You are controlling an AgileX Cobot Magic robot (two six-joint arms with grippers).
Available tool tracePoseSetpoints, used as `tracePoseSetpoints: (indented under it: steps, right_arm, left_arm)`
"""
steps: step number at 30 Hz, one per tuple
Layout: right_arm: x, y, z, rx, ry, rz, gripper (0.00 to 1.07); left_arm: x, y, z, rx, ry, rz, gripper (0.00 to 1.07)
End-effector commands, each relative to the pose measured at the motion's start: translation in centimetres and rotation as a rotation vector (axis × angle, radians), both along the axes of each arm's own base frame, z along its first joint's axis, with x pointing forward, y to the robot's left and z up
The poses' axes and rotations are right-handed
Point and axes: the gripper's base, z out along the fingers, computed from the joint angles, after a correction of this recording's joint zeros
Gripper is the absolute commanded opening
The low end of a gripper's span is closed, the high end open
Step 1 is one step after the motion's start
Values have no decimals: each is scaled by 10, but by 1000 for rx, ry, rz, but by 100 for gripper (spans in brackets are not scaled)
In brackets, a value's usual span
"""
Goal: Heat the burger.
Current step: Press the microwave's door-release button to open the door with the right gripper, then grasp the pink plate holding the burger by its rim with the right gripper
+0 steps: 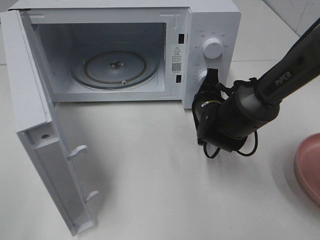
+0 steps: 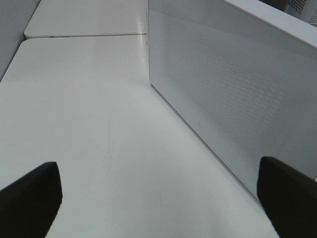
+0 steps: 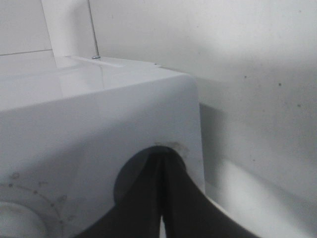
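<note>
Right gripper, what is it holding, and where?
Nothing. The right gripper is shut, fingertips together by the lower knob of the microwave, nothing between them.

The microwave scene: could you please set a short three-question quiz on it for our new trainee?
1. True or false: the microwave door stands open.
2. The right tool is nearest: A the door, B the lower knob, C the pink plate.
3. Fill in: the left tool's jaws are ___.
Key: 1 true; 2 B; 3 open.
</note>
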Motion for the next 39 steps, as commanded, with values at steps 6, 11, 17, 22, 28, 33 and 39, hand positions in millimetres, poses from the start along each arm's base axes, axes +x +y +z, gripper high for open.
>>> tracePoseSetpoints:
  steps: [6, 11, 17, 22, 28, 33, 39]
  right_arm:
    - [11, -3, 25, -55, -104, 109, 0]
    - [-3, -8, 25, -86, -40, 143, 0]
    - [-11, -10, 21, -90, 32, 170, 0]
    - [-26, -15, 19, -118, 112, 213, 0]
    - [-34, -20, 30, -156, 112, 245, 0]
    - [-46, -24, 48, -223, 121, 319, 0]
    - [-57, -24, 59, -343, 170, 472, 0]
  left_arm:
    - [-3, -1, 0, -13, -28, -1, 100]
    - [-3, -1, 0, -13, -28, -1, 100]
    - [-3, -1, 0, -13, -28, -1, 100]
    - [-3, -1, 0, -13, -28, -1, 100]
    - [-3, -1, 0, -13, -27, -1, 100]
    - [-2, -1, 0, -13, -24, -1, 100]
    - [-2, -1, 0, -13, -24, -1, 100]
